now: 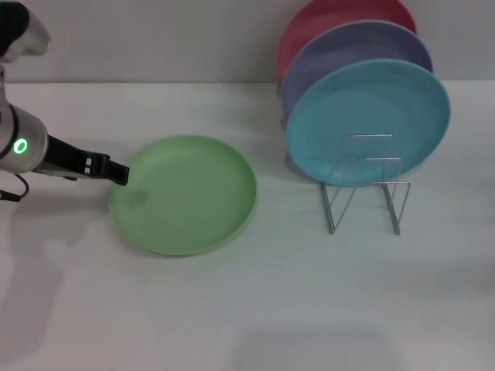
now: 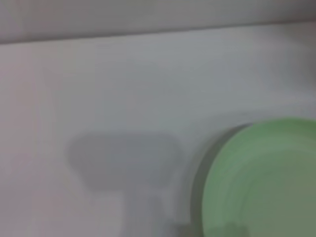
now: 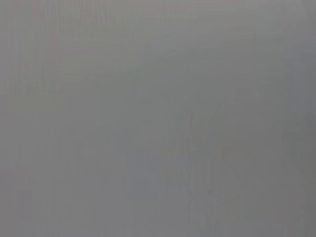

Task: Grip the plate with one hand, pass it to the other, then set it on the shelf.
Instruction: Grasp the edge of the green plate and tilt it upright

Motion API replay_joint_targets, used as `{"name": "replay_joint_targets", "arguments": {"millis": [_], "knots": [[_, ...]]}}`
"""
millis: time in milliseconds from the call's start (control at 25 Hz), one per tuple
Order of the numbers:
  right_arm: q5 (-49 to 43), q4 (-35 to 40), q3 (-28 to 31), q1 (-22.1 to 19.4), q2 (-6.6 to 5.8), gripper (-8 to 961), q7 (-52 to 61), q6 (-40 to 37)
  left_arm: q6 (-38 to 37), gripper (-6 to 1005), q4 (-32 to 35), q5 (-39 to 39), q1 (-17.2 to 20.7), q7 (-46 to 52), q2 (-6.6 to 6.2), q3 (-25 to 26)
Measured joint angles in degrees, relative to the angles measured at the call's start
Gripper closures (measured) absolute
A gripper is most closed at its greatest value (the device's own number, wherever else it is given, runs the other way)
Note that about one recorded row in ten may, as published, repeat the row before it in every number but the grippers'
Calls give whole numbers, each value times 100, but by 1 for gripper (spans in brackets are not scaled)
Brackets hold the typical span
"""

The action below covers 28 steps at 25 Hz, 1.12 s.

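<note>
My left gripper (image 1: pixel 120 174) reaches in from the left, its black fingertips right at the left rim of the green plate (image 1: pixel 184 194); whether they are spread or closed on that rim I cannot tell. A small green light glows on my silver-white wrist behind it. I can read no writing or brand on the gripper or the plate. The plate lies flat on the white table (image 1: pixel 232 309), directly ahead of my fingers, and in my left wrist view its rim (image 2: pixel 261 182) fills one corner. Well apart to its right stands the wire rack (image 1: pixel 365 185), with a light blue plate (image 1: pixel 368 122), a lavender plate (image 1: pixel 348 46) and a red plate (image 1: pixel 332 19) standing upright in it, one behind another. My right gripper is out of sight.
</note>
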<state>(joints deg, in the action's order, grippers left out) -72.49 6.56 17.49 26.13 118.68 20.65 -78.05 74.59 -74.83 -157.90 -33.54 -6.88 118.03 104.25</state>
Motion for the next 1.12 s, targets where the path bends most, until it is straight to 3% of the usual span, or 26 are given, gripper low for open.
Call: {"name": "replay_joint_targets", "arguments": {"millis": [400,1120], "knots": [[-2,66,0,-12,-8,194,-18,0,-53,209,859,-136,-471,118,0,8],[-37,143,0,-15,2,194,4,-102,-287,214,1527,-242,-764,526,0,27]]}}
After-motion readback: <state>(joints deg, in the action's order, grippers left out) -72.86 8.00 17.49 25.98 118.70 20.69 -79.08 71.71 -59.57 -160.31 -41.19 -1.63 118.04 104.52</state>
